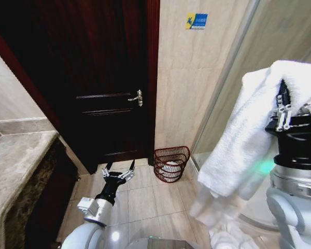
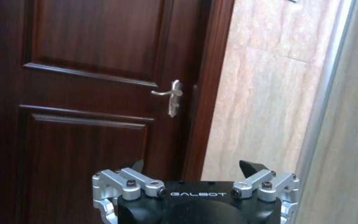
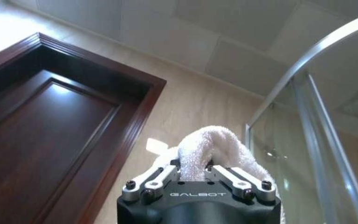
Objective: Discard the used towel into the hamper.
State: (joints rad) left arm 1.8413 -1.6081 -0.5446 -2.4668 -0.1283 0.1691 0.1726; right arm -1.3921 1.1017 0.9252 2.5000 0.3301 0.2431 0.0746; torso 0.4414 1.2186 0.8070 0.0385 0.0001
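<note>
A white towel [image 1: 243, 140] hangs at the right of the head view, draped over my raised right gripper [image 1: 282, 104], which is shut on its top fold. In the right wrist view the towel [image 3: 213, 144] bulges out between the closed fingers of that gripper [image 3: 195, 175]. The hamper [image 1: 171, 163], a dark red-brown wire basket with something white inside, stands on the floor by the wall, below and left of the towel. My left gripper [image 1: 118, 172] is held low, left of the hamper, open and holding nothing; in the left wrist view it [image 2: 195, 168] faces the door.
A dark wooden door [image 1: 103, 78] with a metal handle [image 1: 138, 97] is straight ahead. A stone counter [image 1: 15, 166] runs along the left. The glass shower enclosure [image 1: 233, 67] stands at the right. More white cloth [image 1: 223, 233] lies on the tiled floor [image 1: 145, 202].
</note>
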